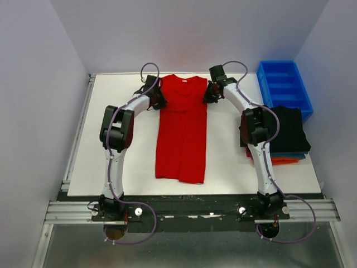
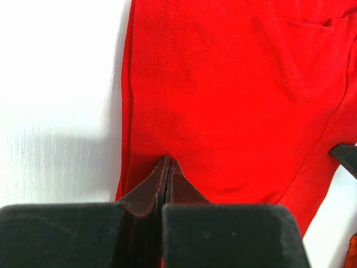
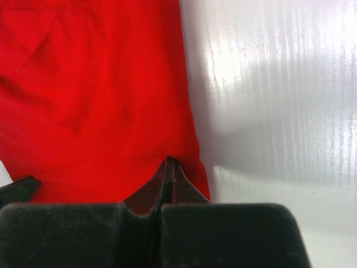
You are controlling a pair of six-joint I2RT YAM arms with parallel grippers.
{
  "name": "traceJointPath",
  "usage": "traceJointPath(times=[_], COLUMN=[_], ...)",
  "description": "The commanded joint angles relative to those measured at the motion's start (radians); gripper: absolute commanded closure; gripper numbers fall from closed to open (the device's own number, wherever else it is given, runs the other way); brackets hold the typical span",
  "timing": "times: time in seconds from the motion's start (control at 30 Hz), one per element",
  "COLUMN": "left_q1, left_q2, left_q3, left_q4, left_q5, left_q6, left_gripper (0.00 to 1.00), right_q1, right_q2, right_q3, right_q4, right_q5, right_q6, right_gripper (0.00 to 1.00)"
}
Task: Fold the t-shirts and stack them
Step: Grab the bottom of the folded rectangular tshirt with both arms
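Note:
The red t-shirt (image 1: 181, 134) lies flat in the middle of the table as a long narrow strip, collar at the far end, sides folded in. My left gripper (image 1: 158, 99) is shut at its far left shoulder edge, its tips pressed into the red cloth (image 2: 223, 84) in the left wrist view (image 2: 168, 162). My right gripper (image 1: 209, 95) is shut at the far right shoulder edge, its tips on the cloth's border (image 3: 169, 162). Folded shirts are stacked at the right: black (image 1: 290, 131) on top, blue (image 1: 301, 156) and orange (image 1: 284, 161) beneath.
A blue plastic bin (image 1: 283, 84) stands at the far right corner, just behind the stack. The white table (image 1: 111, 162) ends at a metal rail in front. Grey walls close in the left, the back and the right.

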Motion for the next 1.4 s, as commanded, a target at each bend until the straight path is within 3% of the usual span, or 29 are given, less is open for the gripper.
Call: traceJointPath(times=[0.0,0.17,0.27,0.4,0.5,0.63,0.87,1.07,1.37], left_q1=[-0.012,-0.026,-0.043,-0.072,-0.087,-0.130,-0.233,-0.283,-0.322], left_q2=[-0.045,-0.248,-0.406,-0.628,-0.786,-0.976,-1.173,-1.166,-1.142], left_q3=[-0.029,-0.155,-0.322,-0.605,-0.799,-0.980,-1.184,-1.306,-1.343], left_q4=[-0.032,-0.067,-0.057,-0.030,-0.030,-0.056,-0.067,0.012,-0.007], left_q5=[-0.014,-0.060,-0.077,-0.101,-0.089,-0.046,0.023,0.054,0.058], left_q6=[0.023,0.079,0.086,0.064,0.052,0.035,-0.057,-0.098,-0.112], left_gripper=[0.90,0.76,0.70,0.71,0.77,0.79,0.85,0.87,0.89], right_q1=[0.007,0.023,0.045,0.125,0.226,0.381,0.549,0.563,0.563], right_q2=[-0.115,-0.503,-0.690,-0.891,-1.028,-1.166,-1.244,-1.172,-1.184], right_q3=[-0.130,-0.633,-0.855,-1.119,-1.337,-1.567,-1.703,-1.712,-1.724], right_q4=[0.116,0.392,0.438,0.443,0.472,0.504,0.515,0.477,0.350], right_q5=[-0.090,-0.044,-0.043,-0.041,-0.049,-0.038,-0.021,0.016,0.128], right_q6=[-0.074,-0.071,-0.059,-0.042,-0.010,0.076,0.179,0.213,0.233], right_gripper=[0.96,0.89,0.88,0.89,0.91,0.91,0.94,0.96,0.99])
